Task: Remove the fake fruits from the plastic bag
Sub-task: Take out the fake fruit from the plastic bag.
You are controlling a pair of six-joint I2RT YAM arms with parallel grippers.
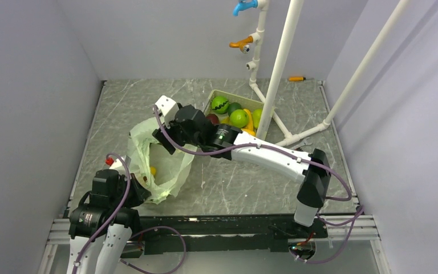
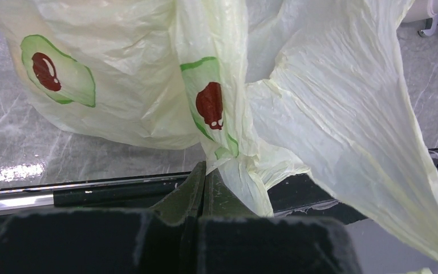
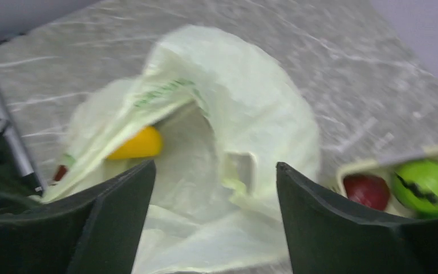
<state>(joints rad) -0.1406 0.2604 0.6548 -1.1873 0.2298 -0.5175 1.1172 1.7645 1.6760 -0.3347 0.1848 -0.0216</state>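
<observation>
One yellow fruit (image 3: 137, 144) sits inside the plastic bag (image 3: 251, 114); left tool (image 2: 205, 169) pinches the bag's edge, right tool (image 3: 214, 168) spread wide.

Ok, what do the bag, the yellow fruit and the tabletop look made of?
The bag: thin plastic film, translucent pale green, crinkled and creased. The yellow fruit: probably hard plastic, smooth and evenly coloured, though blurred. The tabletop: grey, white-veined, marble-like; stone or laminate, can't tell.

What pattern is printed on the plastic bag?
The plastic bag: green avocado halves, red stones; left wrist view.
</observation>
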